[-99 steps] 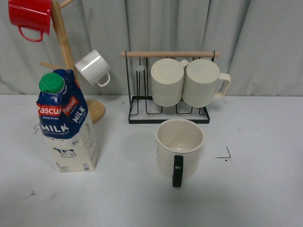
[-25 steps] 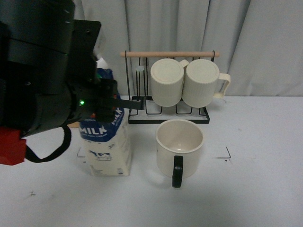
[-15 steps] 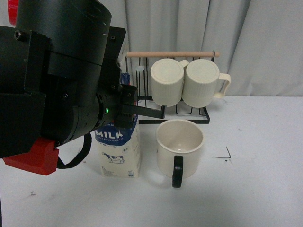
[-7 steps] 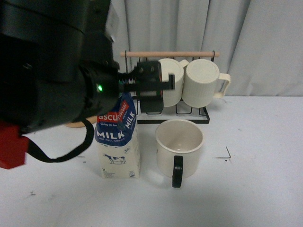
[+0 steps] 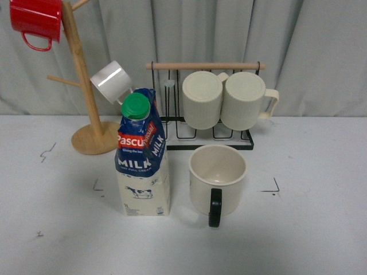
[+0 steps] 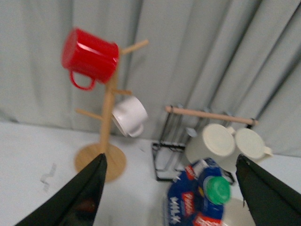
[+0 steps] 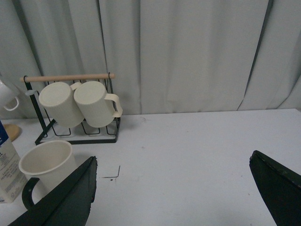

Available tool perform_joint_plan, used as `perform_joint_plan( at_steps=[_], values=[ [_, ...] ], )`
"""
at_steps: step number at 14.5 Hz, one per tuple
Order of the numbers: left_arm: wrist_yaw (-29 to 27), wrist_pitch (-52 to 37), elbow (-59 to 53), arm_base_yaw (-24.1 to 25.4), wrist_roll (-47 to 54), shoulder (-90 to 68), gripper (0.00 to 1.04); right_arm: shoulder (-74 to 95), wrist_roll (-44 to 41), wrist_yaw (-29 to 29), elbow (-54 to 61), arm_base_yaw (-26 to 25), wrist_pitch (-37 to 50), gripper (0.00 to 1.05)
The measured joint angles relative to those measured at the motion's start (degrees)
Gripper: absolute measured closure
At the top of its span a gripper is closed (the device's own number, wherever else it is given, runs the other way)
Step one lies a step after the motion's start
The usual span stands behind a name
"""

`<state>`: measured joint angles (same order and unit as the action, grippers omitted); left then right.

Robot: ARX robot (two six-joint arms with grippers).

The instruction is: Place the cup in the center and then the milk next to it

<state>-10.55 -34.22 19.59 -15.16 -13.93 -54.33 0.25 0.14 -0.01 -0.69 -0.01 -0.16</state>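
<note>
The cup [image 5: 218, 180], a wide cream mug with a black handle, stands upright mid-table, handle toward me; it also shows in the right wrist view [image 7: 47, 167]. The milk [image 5: 142, 154], a blue and cream carton with a green cap, stands upright just left of the cup, a small gap between them. In the left wrist view the milk [image 6: 200, 200] shows blurred from above. My left gripper [image 6: 171, 193] is open and empty, drawn back from the carton. My right gripper [image 7: 181, 188] is open and empty over bare table, well to the right of the cup. Neither arm shows in the front view.
A black wire rack [image 5: 203, 134] with a wooden bar holds two ribbed cream mugs [image 5: 229, 98] behind the cup. A wooden mug tree [image 5: 92, 134] at back left carries a red mug [image 5: 35, 20] and a small white mug [image 5: 112, 81]. A grey curtain hangs behind.
My left arm, which stood over the milk and moved it right toward the cup, has let go and drawn out of the front view. The carton now stands free beside the cup.
</note>
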Motion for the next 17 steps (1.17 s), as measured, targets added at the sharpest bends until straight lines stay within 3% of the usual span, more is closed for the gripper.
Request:
perform_joint_plan(
  at_steps=[2, 7, 10, 17],
  values=[
    [-1.5, -1.5, -6.2, 3.3, 9.5, 4.5, 0.46, 0.0, 0.0, 0.0, 0.0, 0.0, 0.0, 0.06],
    [4.0, 2.1, -13.1, 8.8, 13.0, 15.2, 1.03, 0.0, 0.0, 0.0, 0.0, 0.0, 0.0, 0.06],
    [9.7, 6.4, -15.9, 15.5, 13.1, 22.6, 1.03, 0.0, 0.0, 0.0, 0.0, 0.0, 0.0, 0.06],
    [10.5, 10.1, -17.1, 15.0, 13.1, 27.1, 1.03, 0.0, 0.0, 0.0, 0.0, 0.0, 0.0, 0.06]
  ],
)
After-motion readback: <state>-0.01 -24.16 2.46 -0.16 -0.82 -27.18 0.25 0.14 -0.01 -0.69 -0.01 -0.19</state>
